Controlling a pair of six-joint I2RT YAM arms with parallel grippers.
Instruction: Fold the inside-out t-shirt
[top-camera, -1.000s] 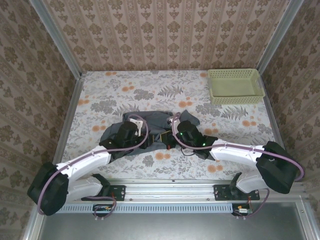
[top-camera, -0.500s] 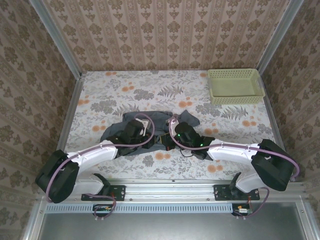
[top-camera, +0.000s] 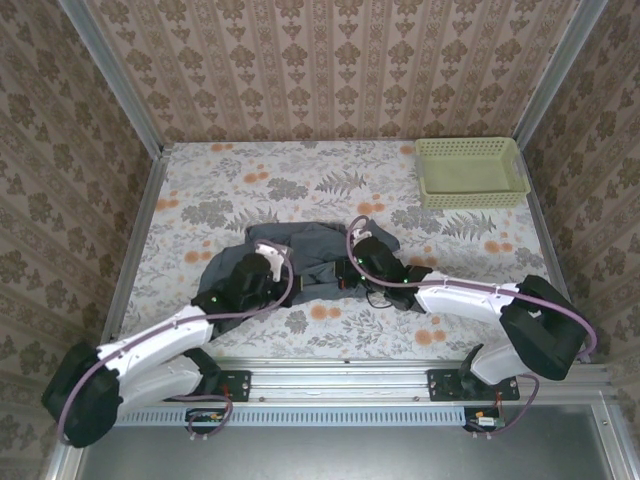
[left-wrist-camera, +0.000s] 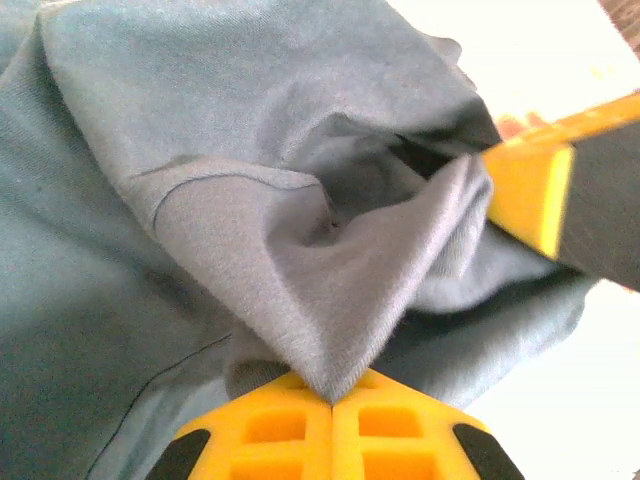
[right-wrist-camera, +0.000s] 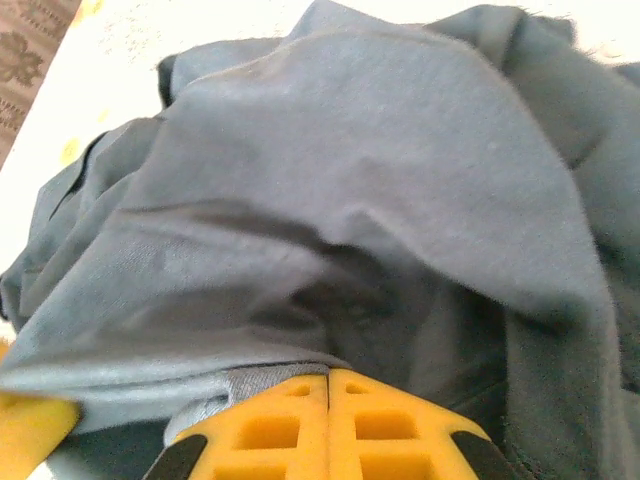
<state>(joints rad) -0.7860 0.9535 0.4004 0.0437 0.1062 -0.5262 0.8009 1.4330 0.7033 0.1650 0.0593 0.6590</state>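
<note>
The dark blue-grey t-shirt lies bunched at the middle of the table, between both grippers. My left gripper is at its near-left edge, and my right gripper is at its near-right edge. In the left wrist view the jaws are shut on a pointed fold of the t-shirt, with the other arm's yellow finger close by on the right. In the right wrist view the jaws are shut on a hem of the t-shirt, whose folds rise ahead.
A pale green basket stands at the far right of the floral tablecloth. Patterned walls close in the back and sides. A metal rail runs along the near edge between the arm bases.
My left gripper has stayed almost in place with its fold. The right gripper has edged slightly farther from me, and the shirt now lies a little wider between them.
</note>
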